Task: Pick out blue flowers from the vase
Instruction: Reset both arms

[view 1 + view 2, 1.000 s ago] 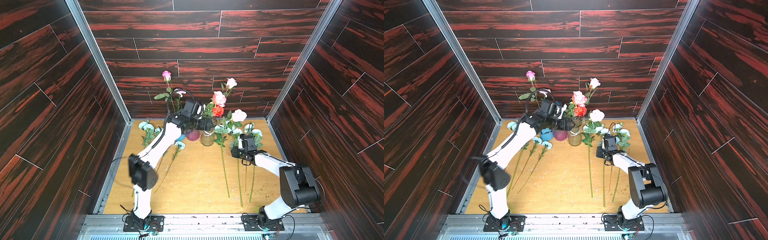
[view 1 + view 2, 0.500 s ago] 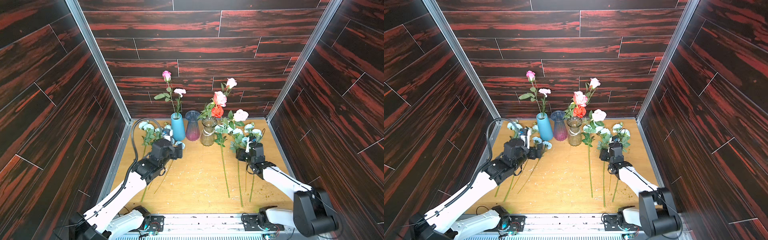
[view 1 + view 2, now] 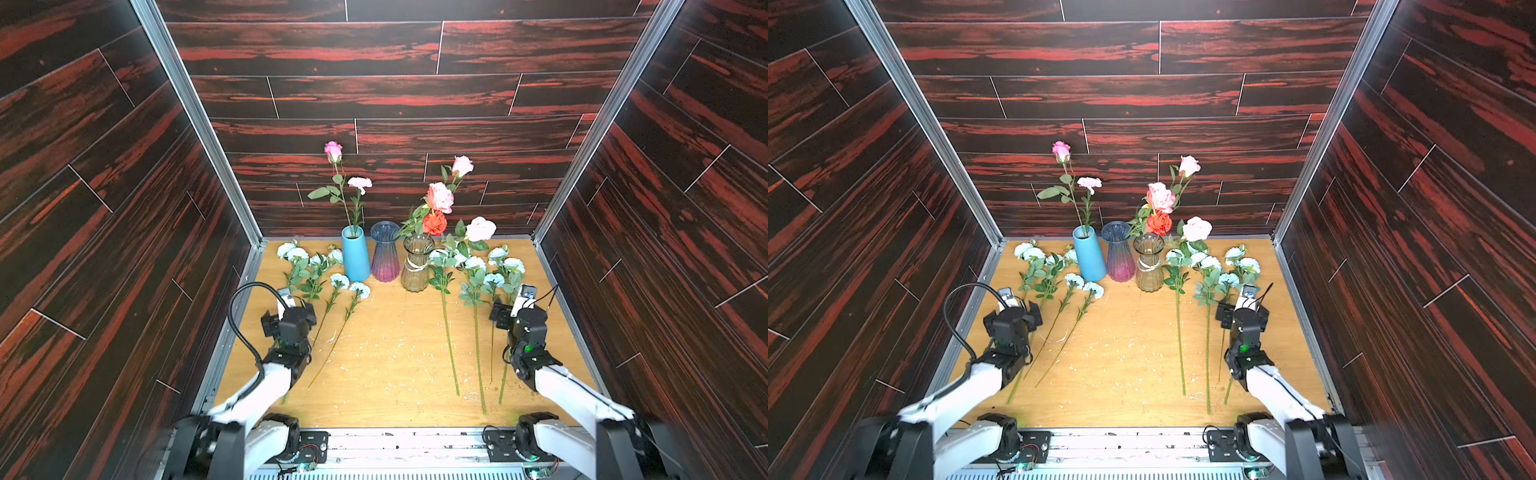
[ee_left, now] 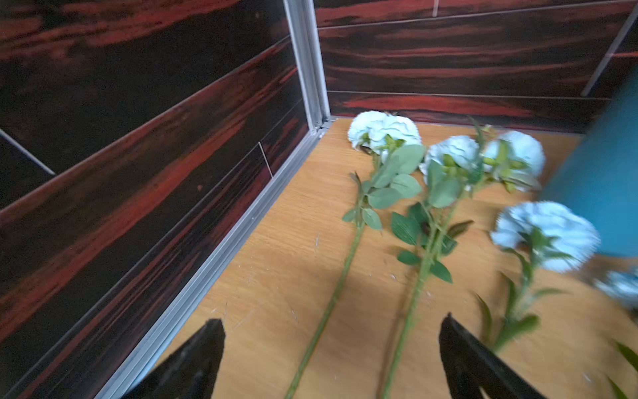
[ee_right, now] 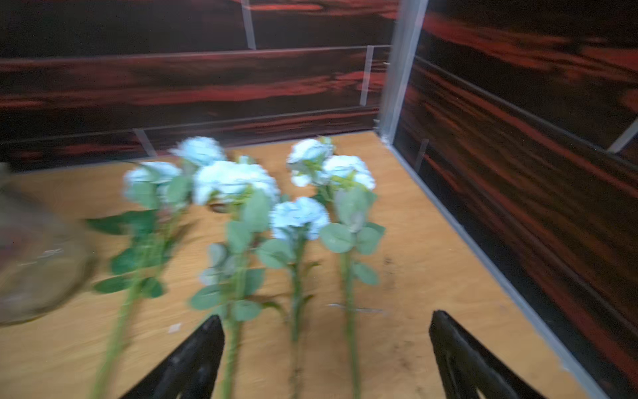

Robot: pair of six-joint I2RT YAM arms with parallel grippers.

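Note:
Several blue flowers lie flat on the wooden table in two groups, one by the left wall (image 3: 297,253) (image 3: 1034,253) and one on the right side (image 3: 473,262) (image 3: 1210,262). My left gripper (image 3: 291,313) (image 4: 331,321) hovers open over two green stems of the left group (image 4: 383,131), holding nothing. Over the stems of the right group (image 5: 298,216), my right gripper (image 3: 513,309) (image 5: 326,316) is open and empty as well. The blue vase (image 3: 355,253) holds a pink rose and a pale pink carnation. The amber glass vase (image 3: 417,264) holds pink and red roses.
A purple glass vase (image 3: 385,251) stands between the other two at the back. A pale pink rose (image 3: 481,228) leans right of the amber vase. Dark wood walls with metal rails (image 4: 241,224) close in the table on three sides.
My left arm has come down and forward from the vases to the left group's stems. The right gripper has opened wide and moved up and a little toward the right wall.

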